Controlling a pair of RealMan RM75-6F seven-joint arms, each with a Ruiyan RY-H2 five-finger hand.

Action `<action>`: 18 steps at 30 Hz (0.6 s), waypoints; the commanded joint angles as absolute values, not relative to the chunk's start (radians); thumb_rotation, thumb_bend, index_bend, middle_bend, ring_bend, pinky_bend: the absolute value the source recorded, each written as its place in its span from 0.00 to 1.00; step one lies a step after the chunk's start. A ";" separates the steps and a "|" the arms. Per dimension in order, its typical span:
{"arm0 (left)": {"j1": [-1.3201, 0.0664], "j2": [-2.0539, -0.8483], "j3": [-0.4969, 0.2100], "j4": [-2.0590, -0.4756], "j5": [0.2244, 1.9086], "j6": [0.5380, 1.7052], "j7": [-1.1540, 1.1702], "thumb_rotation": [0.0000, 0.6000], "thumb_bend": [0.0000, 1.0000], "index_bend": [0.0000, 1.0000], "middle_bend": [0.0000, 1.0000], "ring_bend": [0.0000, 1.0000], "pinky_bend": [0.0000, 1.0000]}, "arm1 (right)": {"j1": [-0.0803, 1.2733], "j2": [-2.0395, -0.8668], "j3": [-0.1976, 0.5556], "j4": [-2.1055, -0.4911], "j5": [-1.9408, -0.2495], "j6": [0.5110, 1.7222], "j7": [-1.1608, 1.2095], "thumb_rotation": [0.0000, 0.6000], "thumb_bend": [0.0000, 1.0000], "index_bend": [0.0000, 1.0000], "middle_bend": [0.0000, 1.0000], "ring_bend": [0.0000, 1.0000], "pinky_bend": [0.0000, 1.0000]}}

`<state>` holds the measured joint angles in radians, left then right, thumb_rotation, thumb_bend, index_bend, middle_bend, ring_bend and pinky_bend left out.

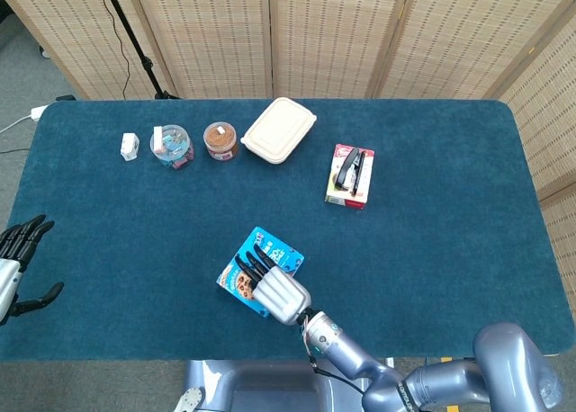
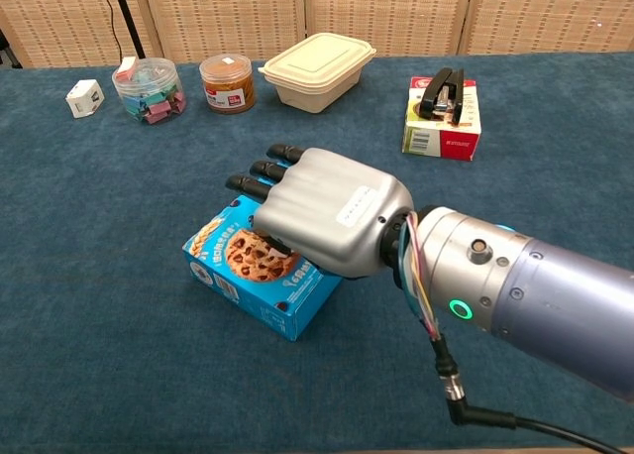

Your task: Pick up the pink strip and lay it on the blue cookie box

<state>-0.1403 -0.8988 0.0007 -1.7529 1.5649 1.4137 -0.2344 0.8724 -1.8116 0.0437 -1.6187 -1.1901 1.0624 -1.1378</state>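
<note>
1. Blue cardboard marks your target: the blue cookie box (image 2: 260,273) lies flat on the dark blue table (image 1: 432,250), near the front edge and a little left of centre.
2. Your right hand (image 2: 322,214) hangs palm-down over the right part of the box, its silver back to the chest camera and its dark fingers (image 2: 260,167) reaching side by side over the box's top.
3. You cannot see the pink strip in either view; the palm hides that part of the box top, so you cannot tell whether the hand holds the strip or rests on it.
4. In the head view the same hand (image 1: 274,289) covers the lower right corner of the box (image 1: 261,266).
5. Your left hand (image 1: 18,259) sits at the left edge of the head view, over the table's left end, with its fingers spread and nothing in them.
6. Along the back stand a small white cube (image 2: 84,97), a clear jar of clips (image 2: 149,88), a brown-filled jar (image 2: 226,82) and a cream lidded container (image 2: 318,70).
7. A black stapler (image 2: 440,94) lies on its red and white box (image 2: 443,127), well apart to the right.
</note>
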 commanded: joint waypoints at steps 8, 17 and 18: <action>-0.141 -0.898 0.000 -1.750 1.565 1.414 -0.242 1.00 0.27 0.00 0.00 0.00 0.00 | 0.864 -1.816 0.026 -1.628 -1.214 1.072 -1.144 1.00 1.00 0.42 0.00 0.00 0.00; -0.141 -0.897 -0.001 -1.750 1.561 1.412 -0.248 1.00 0.27 0.00 0.00 0.00 0.00 | 0.853 -1.778 0.047 -1.667 -1.250 1.098 -1.111 1.00 1.00 0.37 0.00 0.00 0.00; -0.141 -0.897 -0.001 -1.750 1.561 1.413 -0.249 1.00 0.27 0.00 0.00 0.00 0.00 | 0.850 -1.766 0.050 -1.676 -1.256 1.104 -1.101 1.00 1.00 0.35 0.00 0.00 0.00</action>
